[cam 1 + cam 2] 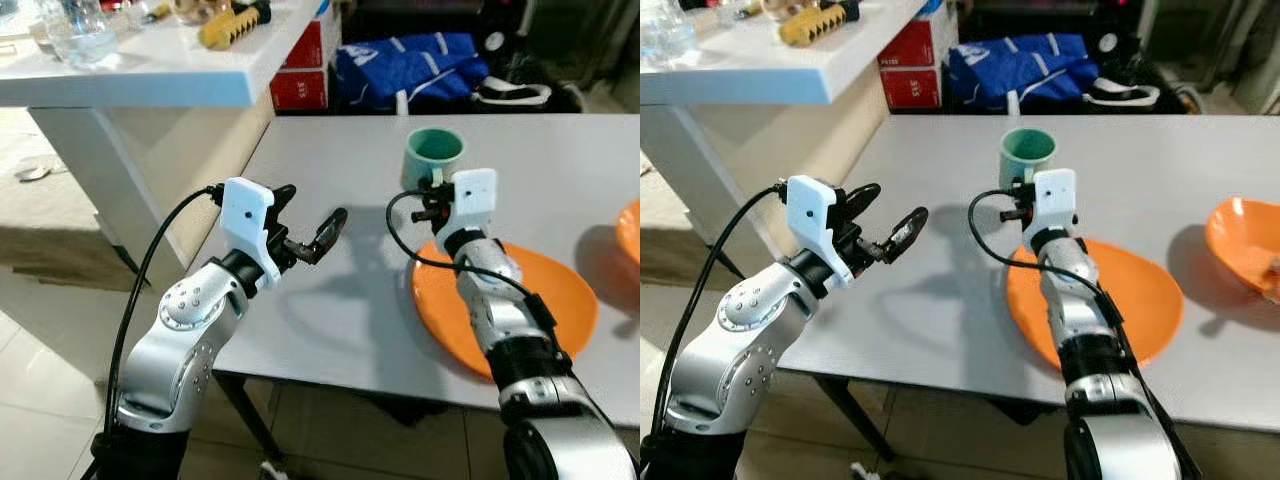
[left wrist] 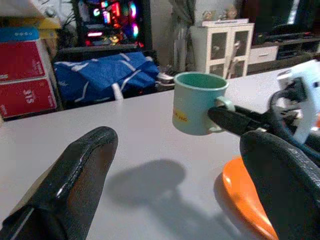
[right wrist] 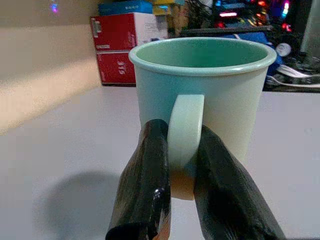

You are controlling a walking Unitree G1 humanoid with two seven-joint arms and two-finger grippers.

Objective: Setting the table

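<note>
Right wrist view: right gripper (image 3: pixel 182 165) jaws pinch mug (image 3: pixel 202 95) handle | left wrist view: left gripper (image 1: pixel 312 224) jaws apart, empty | head left view: bowl (image 1: pixel 1250 243) edge-cropped

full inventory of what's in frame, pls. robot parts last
mug: 1, mint green, upright, held above grey table behind plate
plate: 1, orange, on table, under right arm
bowl: 1, orange, table's right edge
white shelf: 1, upper left, glassware and a yellow tool on it
red boxes: 2, behind table
blue bag: 1, beyond table
left gripper: open, over table's left edge
right gripper: shut on mug handle
</note>
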